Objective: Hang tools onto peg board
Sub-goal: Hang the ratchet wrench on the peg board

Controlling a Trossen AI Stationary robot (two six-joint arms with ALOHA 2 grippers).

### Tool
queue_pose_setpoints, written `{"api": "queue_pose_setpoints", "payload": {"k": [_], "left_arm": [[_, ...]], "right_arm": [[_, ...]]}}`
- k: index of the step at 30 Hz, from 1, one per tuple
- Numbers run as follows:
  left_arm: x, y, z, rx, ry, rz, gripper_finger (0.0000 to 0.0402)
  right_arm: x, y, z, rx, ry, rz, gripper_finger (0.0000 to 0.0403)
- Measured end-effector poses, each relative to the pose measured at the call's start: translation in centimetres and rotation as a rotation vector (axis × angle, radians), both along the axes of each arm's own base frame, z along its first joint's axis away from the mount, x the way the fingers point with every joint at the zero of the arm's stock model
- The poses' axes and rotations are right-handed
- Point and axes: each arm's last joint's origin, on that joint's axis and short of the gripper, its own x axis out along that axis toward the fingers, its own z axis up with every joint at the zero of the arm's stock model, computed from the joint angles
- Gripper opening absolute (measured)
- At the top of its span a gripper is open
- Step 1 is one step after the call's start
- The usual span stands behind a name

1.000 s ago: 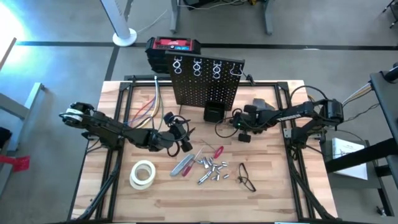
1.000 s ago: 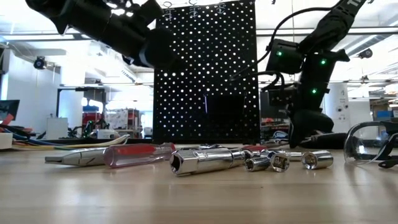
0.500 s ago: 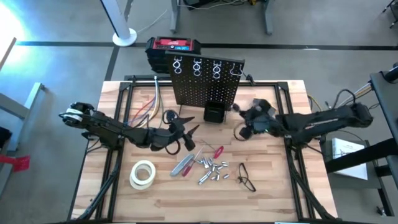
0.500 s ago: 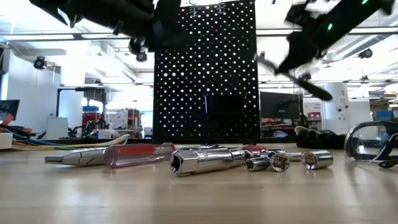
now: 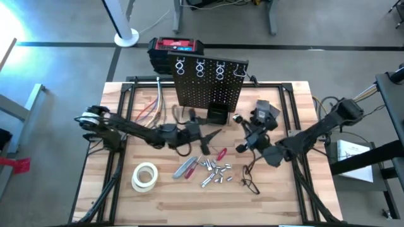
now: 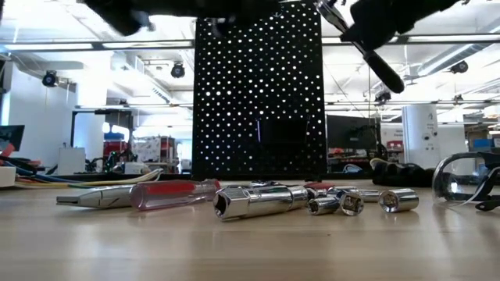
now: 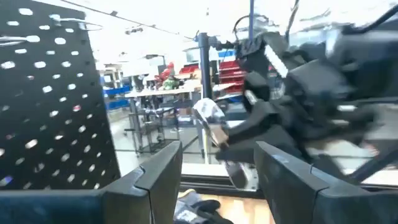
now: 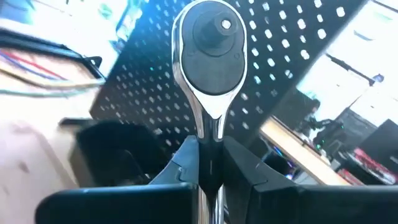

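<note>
Clearly, the right gripper (image 8: pixel 208 163) was clamped on the handle of a chrome ratchet wrench with a round black head (image 8: pixel 210 37), raised in front of the upright black perforated peg board (image 5: pixel 208 85). A thin grip on smooth metal could have let it twist or slip off short of the silvery ring hooks (image 5: pixel 200 65). Just beside it, the left gripper (image 7: pixel 217 180) stood wide and empty; the arms might have collided.

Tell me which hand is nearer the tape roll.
Left. The left hand hovers up and right of the tape roll, near the peg board's bin. The right hand, gripping a ratchet, is farther right.
</note>
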Motion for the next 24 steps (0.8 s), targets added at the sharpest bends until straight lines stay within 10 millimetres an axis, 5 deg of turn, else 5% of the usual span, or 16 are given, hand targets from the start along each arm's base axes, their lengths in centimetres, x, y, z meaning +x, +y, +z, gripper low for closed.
{"api": "queue_pose_setpoints", "payload": {"k": [8, 18, 24], "left_arm": [[5.8, -0.7, 0.5, 0.025, 0.159, 0.039, 0.0192], [7.0, -0.8, 1.9, 0.006, 0.128, 0.045, 0.0186], [6.9, -0.8, 1.9, 0.005, 0.135, 0.044, 0.0084]], "right_arm": [[0.3, 1.4, -0.1, -0.027, 0.014, 0.018, 0.0023], [0.0, 1.7, -0.4, -0.054, 0.045, -0.015, 0.0023], [0.0, 1.8, -0.6, -0.055, 0.048, -0.014, 0.0023]]}}
